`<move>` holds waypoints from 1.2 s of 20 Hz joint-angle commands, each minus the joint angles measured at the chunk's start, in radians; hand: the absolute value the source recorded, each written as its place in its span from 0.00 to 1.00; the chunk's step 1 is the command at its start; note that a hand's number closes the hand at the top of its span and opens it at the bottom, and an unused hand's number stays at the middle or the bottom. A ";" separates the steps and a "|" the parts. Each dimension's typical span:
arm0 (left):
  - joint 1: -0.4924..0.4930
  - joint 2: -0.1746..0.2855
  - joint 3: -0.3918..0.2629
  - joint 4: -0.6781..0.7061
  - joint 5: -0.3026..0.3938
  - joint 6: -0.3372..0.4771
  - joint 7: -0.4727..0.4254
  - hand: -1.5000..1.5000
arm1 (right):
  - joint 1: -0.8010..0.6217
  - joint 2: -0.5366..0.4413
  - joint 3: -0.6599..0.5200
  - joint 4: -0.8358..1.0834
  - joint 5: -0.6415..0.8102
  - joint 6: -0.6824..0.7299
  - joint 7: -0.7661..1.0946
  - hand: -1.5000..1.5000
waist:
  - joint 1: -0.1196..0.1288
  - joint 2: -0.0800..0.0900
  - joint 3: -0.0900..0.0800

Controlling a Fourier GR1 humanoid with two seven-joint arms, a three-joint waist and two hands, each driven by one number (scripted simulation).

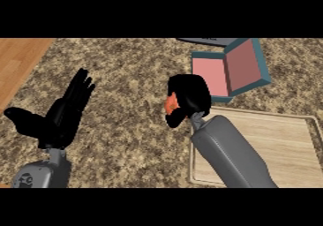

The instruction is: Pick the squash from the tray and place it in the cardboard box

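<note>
My right hand [189, 98] is curled round an orange squash [170, 104], of which only a small patch shows at the hand's left side. The hand hangs over the stone counter, just left of the wooden tray [281, 141] and just below-left of the box [232, 70]. The box is teal outside and pink inside, lying open at the upper right. My left hand [60, 115] stands open at the left, fingers straight and pointing up, holding nothing.
The speckled stone counter [125, 88] fills most of the view. A wooden surface [14, 66] borders it at the upper left. A grey object's edge [206, 41] shows behind the box at the top.
</note>
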 commanded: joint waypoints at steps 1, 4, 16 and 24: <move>-0.051 -0.020 -0.029 0.017 -0.008 0.001 0.010 0.50 | -0.186 0.013 0.101 0.080 0.020 -0.024 0.174 1.00 | 0.043 0.007 0.000; -0.059 -0.033 -0.047 0.039 -0.017 -0.001 0.003 0.50 | -0.310 0.013 0.159 0.117 -0.029 -0.017 0.273 1.00 | 0.053 0.006 0.000; -0.086 -0.035 -0.022 0.058 -0.037 0.043 0.018 0.50 | -0.636 0.013 0.144 0.291 0.015 -0.338 0.683 1.00 | 0.005 -0.003 0.000; -0.069 -0.008 0.016 0.072 -0.026 0.033 -0.012 0.50 | -0.745 0.013 0.087 0.446 -0.038 -0.396 0.740 1.00 | -0.032 -0.002 0.001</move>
